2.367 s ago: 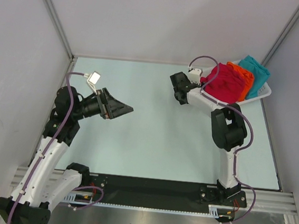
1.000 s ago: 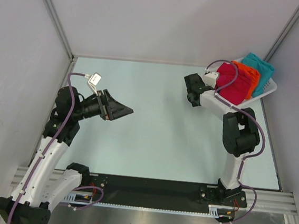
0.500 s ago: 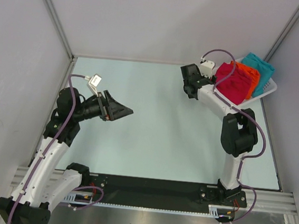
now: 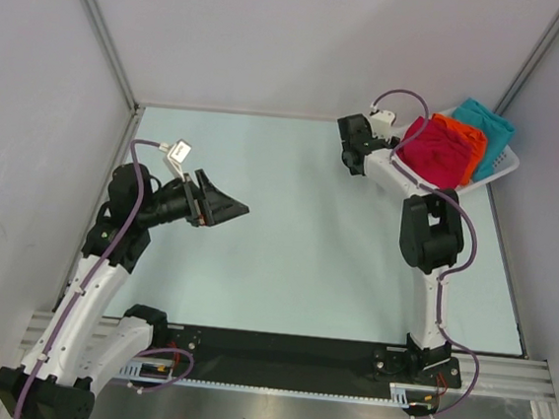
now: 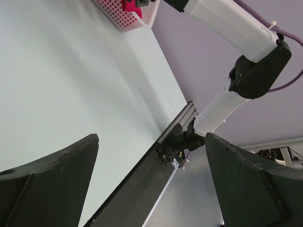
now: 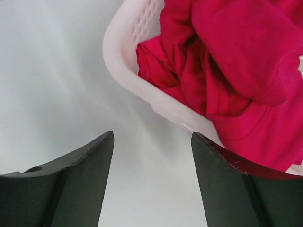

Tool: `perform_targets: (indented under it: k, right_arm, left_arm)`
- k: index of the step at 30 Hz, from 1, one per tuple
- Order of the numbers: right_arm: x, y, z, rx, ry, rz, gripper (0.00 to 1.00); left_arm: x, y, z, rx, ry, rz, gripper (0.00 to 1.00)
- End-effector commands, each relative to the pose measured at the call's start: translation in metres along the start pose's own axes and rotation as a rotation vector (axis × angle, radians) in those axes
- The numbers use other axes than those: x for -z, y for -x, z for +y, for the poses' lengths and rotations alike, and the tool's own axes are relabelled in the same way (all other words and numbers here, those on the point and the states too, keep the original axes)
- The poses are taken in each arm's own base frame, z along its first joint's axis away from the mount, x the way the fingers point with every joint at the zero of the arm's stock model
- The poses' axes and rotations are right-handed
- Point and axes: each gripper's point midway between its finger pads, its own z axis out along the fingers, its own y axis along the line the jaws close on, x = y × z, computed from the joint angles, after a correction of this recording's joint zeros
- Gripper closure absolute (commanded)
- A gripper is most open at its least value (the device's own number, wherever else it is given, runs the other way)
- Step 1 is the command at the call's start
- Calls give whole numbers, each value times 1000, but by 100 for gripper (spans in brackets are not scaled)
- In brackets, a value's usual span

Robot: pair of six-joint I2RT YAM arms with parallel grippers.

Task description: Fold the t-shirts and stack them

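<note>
Fetching step: open and empty beside the white slatted plastic basket [image 6: 118, 52], the right gripper [image 6: 152, 137] must next seize the crimson cloth t-shirt [image 6: 246, 71].

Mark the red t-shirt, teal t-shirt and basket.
red t-shirt [image 4: 432, 150]: top external view, middle of the bunched cloth.
teal t-shirt [image 4: 488, 126]: top external view, exposed far fold.
white basket [image 6: 118, 54]: right wrist view, curved rim at the corner.

No text, label, brand, number or sign can be read in any view.
</note>
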Motion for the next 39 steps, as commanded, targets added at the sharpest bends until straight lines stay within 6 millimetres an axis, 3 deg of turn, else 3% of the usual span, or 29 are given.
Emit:
perform_targets:
  k: [1,7,12,20,24,32,37,39]
  right_arm:
    - [-11,9,-17,-19,-29,7,27]
    - [-20,6,-43,-13,-77,22,27]
    - [-8,18,-58,-31,-99,3,27]
    - [-1,-2,-95,-130,-96,56,27]
    - [13,5,-92,-127,-69,29,27]
    - [36,43,-73,-111,-22,-60,27]
    - [20,60,-58,-52,-37,-89,26]
    - [3,51,-47,-2,-50,-71,26]
  left_arm:
    - [1,9,-5,-48,-12,-13,0]
    - [-1,7,-3,-52,-20,1,0]
    - [-8,7,0,-46,-33,36,0]
    - [-12,11,3,-43,-32,42,0]
    - [-14,9,6,-34,-32,50,0]
    - [-8,8,3,-48,-23,26,0]
    - [-6,5,4,-47,-16,25,0]
    - [-5,5,3,-50,-14,21,0]
